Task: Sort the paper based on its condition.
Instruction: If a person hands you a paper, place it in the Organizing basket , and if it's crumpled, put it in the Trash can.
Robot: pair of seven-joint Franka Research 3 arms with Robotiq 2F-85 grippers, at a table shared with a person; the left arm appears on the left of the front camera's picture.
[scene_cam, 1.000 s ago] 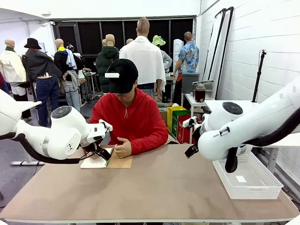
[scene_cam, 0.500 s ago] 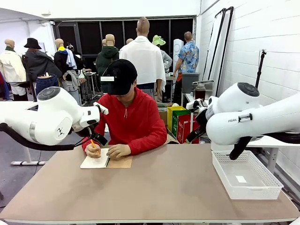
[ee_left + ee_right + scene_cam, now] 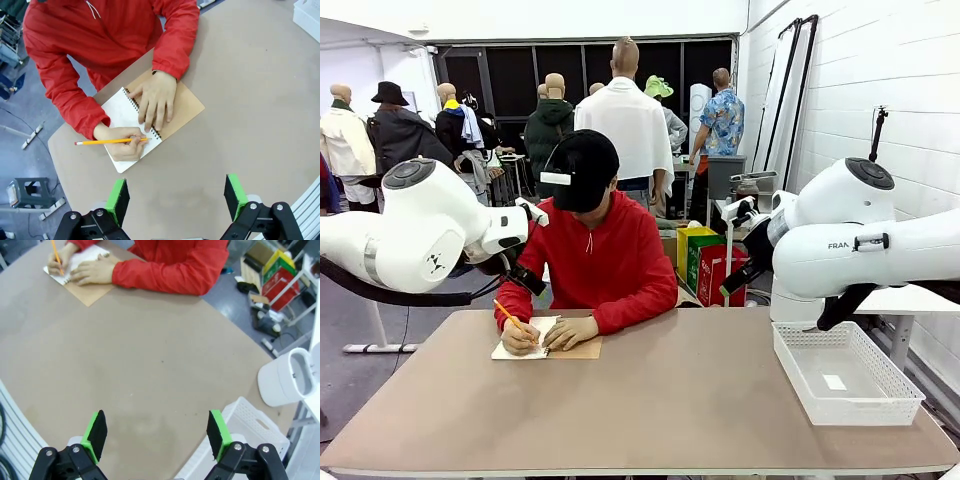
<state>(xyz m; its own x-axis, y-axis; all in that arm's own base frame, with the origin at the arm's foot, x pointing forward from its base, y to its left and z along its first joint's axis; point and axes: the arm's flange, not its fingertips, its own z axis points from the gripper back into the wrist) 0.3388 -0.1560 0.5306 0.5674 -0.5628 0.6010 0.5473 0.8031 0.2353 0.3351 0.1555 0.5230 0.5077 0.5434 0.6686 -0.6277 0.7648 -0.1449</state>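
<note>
**Both grippers wide and empty above the table while a person writes**

The left gripper (image 3: 176, 186) hangs high over the table (image 3: 250, 90) with its green pads far apart and nothing between them. Below it, near the table's far left edge, a person in a red hooded top leans over an open spiral notebook (image 3: 186, 106) with a brown cardboard cover. The paper (image 3: 119, 111), a plain white sheet, lies on that notebook. From this height I cannot tell whether it is still held by the wire binding or lies loose. One hand (image 3: 125, 146) holds a yellow pencil (image 3: 107, 141) with its tip on the sheet. The other hand (image 3: 155, 97) rests flat across the spiral, pinning the paper down.

The right gripper (image 3: 157, 420) is likewise spread wide and carries nothing, hovering above bare tabletop, well apart from the notebook. A white plastic mesh basket (image 3: 820, 405) stands at the table's right end, with a small white patch (image 3: 834, 381) on its floor.
</note>
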